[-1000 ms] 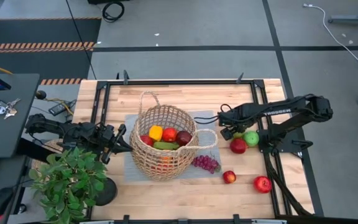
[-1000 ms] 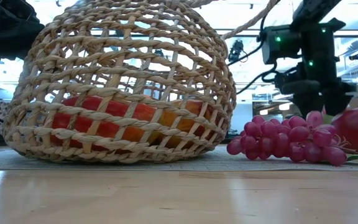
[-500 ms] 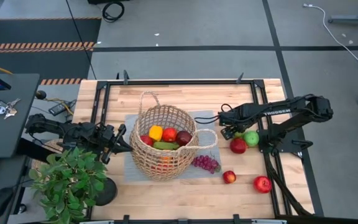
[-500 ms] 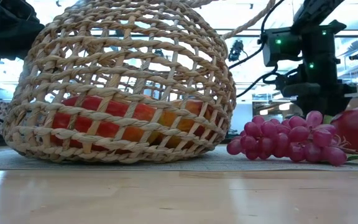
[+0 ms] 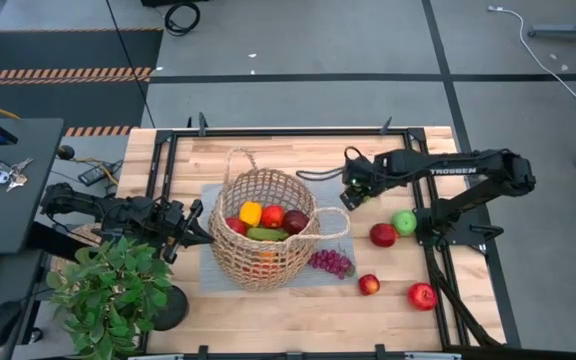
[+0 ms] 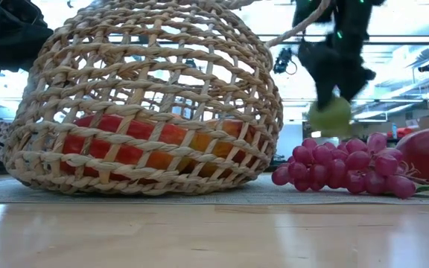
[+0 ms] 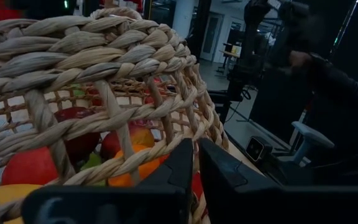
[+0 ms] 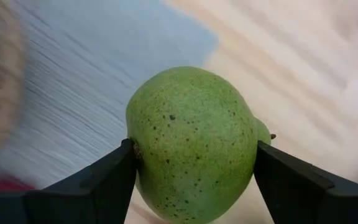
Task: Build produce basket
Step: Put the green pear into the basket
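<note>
Right claw pinched a green pear between both fingers, held in the air just right of the basket and clear of the surface. Left claw sat at the basket's left rim, fingers nearly pressed together on the wicker as seen from its wrist. The basket stood on a grey mat, already holding several fruits. Grapes lay just beside its lower right; three red apples and a green one lay well apart to the right.

Risk: the pear looked round and slick, so it could twist out mid-carry. The loop handle on the right side lay near the approach path and might snag the claw. Open room existed above the basket mouth; coming in high looked safest.
</note>
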Controlling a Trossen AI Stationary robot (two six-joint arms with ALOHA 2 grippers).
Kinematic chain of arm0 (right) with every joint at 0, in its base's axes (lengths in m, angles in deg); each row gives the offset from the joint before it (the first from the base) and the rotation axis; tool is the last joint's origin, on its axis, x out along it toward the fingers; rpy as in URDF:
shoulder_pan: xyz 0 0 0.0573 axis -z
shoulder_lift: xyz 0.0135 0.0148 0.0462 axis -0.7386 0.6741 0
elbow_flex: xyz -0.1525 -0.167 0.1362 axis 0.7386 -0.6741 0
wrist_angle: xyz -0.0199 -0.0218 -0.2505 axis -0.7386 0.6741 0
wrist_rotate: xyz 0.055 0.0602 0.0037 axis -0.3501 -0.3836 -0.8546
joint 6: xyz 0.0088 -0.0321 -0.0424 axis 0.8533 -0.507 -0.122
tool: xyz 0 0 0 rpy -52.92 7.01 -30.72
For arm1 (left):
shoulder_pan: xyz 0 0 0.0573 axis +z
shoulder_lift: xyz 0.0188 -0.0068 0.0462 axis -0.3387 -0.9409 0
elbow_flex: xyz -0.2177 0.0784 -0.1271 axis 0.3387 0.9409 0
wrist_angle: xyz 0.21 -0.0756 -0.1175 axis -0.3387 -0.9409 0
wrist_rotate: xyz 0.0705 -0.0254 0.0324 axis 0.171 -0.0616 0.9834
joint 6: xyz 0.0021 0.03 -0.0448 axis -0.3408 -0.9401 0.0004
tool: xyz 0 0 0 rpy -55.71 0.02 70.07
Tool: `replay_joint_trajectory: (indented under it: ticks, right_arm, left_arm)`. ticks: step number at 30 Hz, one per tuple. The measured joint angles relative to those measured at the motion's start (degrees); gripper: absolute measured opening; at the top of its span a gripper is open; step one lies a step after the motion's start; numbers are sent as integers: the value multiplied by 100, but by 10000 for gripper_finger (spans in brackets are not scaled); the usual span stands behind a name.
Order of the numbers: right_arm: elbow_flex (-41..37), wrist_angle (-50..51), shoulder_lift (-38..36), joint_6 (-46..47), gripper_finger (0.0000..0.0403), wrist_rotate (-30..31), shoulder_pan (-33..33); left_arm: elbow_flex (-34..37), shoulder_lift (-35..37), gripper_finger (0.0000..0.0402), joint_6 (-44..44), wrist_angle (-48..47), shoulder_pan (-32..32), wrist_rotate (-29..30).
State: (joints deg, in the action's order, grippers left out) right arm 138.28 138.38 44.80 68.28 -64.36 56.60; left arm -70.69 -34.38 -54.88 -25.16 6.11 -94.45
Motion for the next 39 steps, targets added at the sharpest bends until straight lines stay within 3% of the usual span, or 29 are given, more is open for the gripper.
replay_joint_trajectory:
  ticks: [8, 16, 20, 26, 34, 39]
  right_arm:
    - [1782, 133, -7, -467, 298, 623, -350]
    - [2915, -1312, -9, -1328, 298, 1029, -1257]
    - [3106, -2055, -11, -1851, 298, 1558, -1732]
    - [3110, -3251, -11, -3434, 301, 2004, -2424]
    - [3109, -2874, 149, -4429, 302, 2281, -3067]
    - [3104, -2853, 525, -5525, 304, 2284, -3277]
  left_arm:
    - [0, -2, 28, -2, 0, 0, 0]
    - [0, -1, 36, 0, 0, 0, 0]
    - [1, -1, 32, 0, 0, 0, 0]
    - [1, -2, 29, -2, 0, 0, 0]
    - [0, -2, 34, 0, 0, 0, 0]
    - [0, -2, 28, -2, 0, 0, 0]
